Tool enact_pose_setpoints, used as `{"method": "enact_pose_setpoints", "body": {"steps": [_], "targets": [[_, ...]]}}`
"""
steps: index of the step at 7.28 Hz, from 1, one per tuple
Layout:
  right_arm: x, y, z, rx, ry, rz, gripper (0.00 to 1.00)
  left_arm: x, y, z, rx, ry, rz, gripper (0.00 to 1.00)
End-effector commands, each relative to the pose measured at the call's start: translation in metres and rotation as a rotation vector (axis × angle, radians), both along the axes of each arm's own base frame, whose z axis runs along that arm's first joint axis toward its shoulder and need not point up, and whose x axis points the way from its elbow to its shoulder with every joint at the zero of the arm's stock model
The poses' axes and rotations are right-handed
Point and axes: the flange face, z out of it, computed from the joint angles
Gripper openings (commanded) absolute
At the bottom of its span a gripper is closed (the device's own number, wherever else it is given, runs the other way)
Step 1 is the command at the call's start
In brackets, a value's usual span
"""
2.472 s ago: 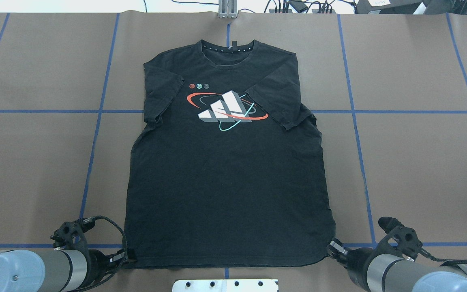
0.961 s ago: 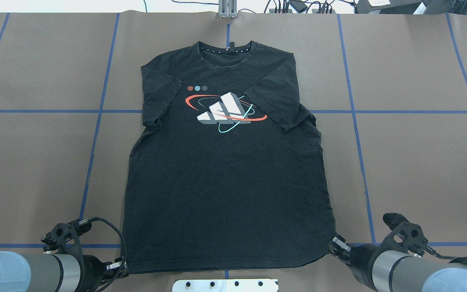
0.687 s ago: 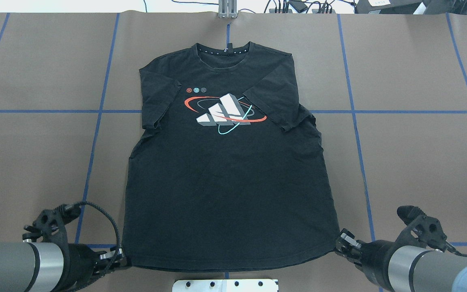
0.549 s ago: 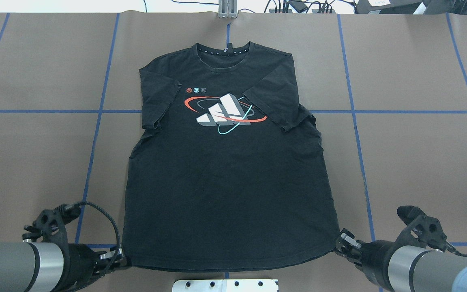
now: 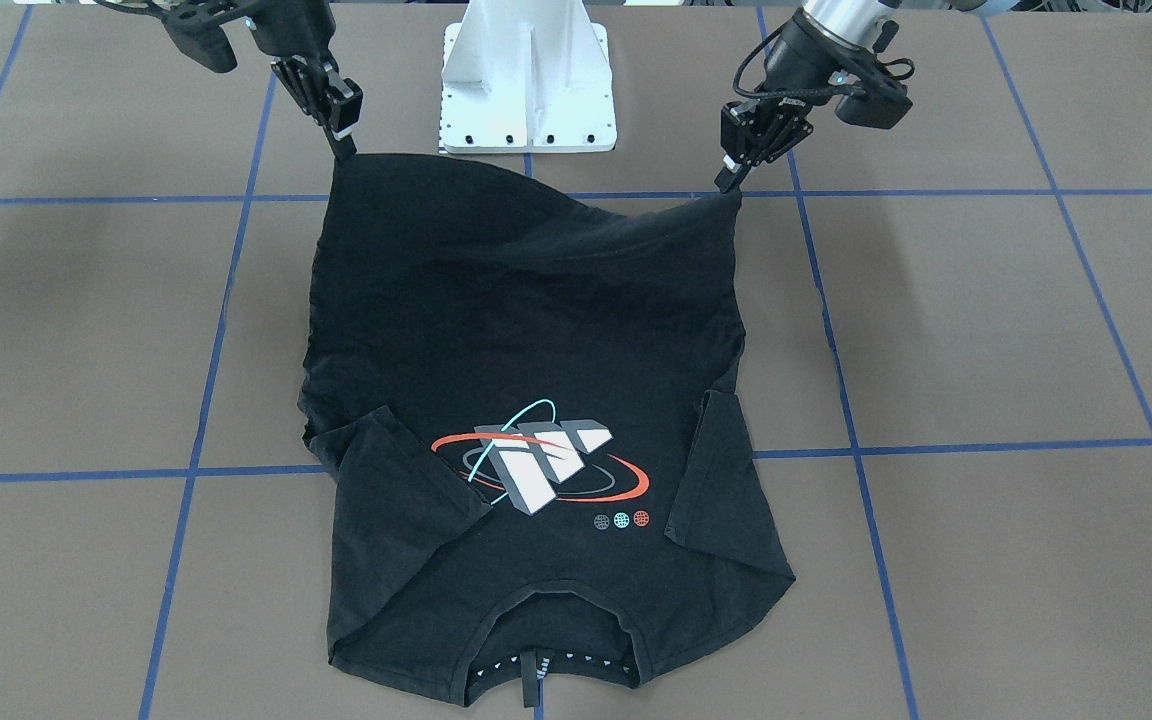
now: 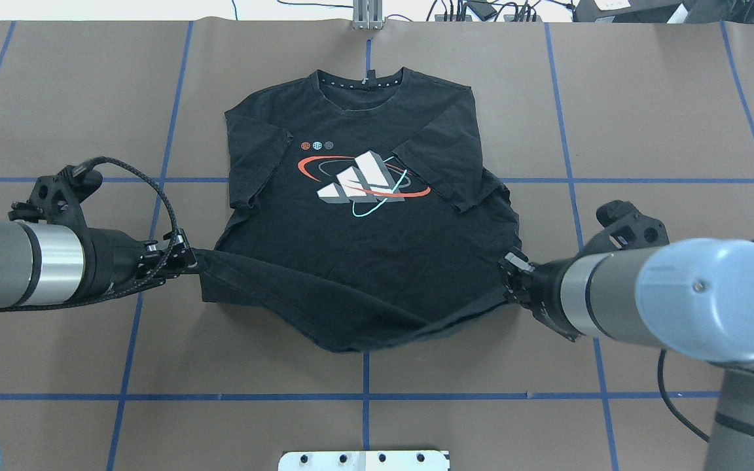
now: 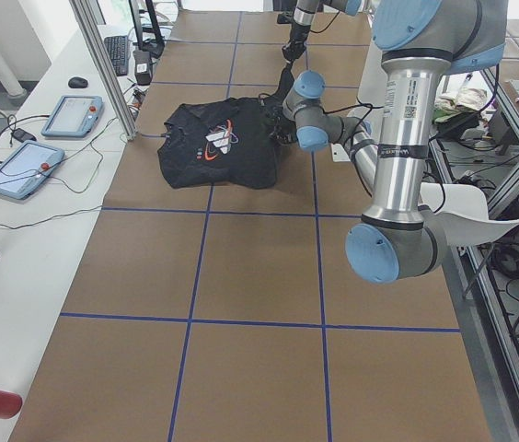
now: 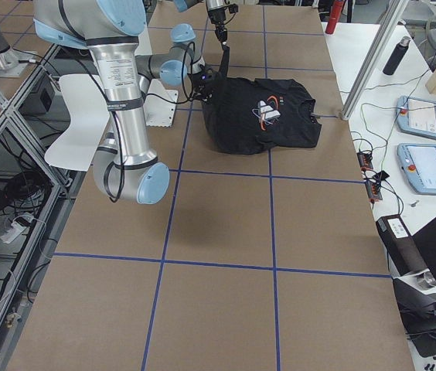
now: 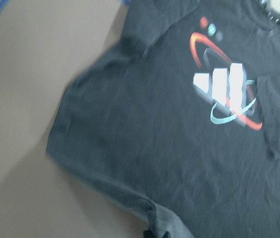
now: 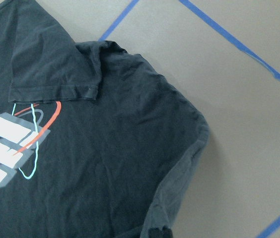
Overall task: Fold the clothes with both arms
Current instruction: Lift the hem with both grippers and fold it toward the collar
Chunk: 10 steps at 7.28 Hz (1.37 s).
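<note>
both our left gripper (image 6: 188,260) and right gripper (image 6: 510,278) clamp the raised hem (image 6: 351,345) of the black t-shirt (image 6: 364,255); next, we judge, it travels to the collar (image 6: 360,88).

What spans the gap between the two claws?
The hem of the T-shirt stretches between left claw and right claw, each pinching a corner, sagging midway; overhead view shows it.

I can read no words or numbers. The T-shirt (image 6: 364,261) bears a grey-white three-bar emblem (image 6: 359,180) ringed by red and teal ellipses, with three tiny round icons (image 6: 317,144) beside it.
</note>
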Motion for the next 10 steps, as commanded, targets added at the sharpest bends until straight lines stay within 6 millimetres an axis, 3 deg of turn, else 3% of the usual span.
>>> {"method": "enact_pose_setpoints", "body": {"steps": [1, 2, 3, 4, 5, 7, 9, 10], "targets": [[-0.001, -0.106, 0.007, 0.014, 0.088, -0.004, 0.00, -0.011, -0.059, 0.031, 0.238, -0.164, 0.050, 0.00], [0.009, -0.154, 0.016, 0.013, 0.126, -0.014, 0.00, -0.020, -0.077, 0.044, 0.257, -0.206, 0.039, 0.00], [0.035, -0.191, 0.026, 0.033, 0.156, -0.043, 0.00, -0.021, -0.091, 0.060, 0.234, -0.228, 0.022, 0.00], [0.056, -0.215, 0.040, 0.046, 0.178, -0.079, 0.00, -0.015, -0.097, 0.072, 0.214, -0.245, 0.022, 0.00], [0.059, -0.226, 0.048, 0.044, 0.193, -0.093, 0.00, -0.006, -0.106, 0.081, 0.198, -0.261, 0.022, 0.00], [0.028, -0.267, 0.039, 0.016, 0.219, -0.099, 0.00, 0.012, -0.126, 0.086, 0.188, -0.279, 0.016, 0.00], [-0.004, -0.309, 0.082, 0.070, 0.180, -0.080, 0.00, 0.007, -0.169, 0.077, 0.187, -0.287, -0.038, 0.00], [-0.009, -0.316, 0.093, 0.080, 0.172, -0.077, 0.00, 0.009, -0.190, 0.069, 0.187, -0.287, -0.059, 0.00]]}}
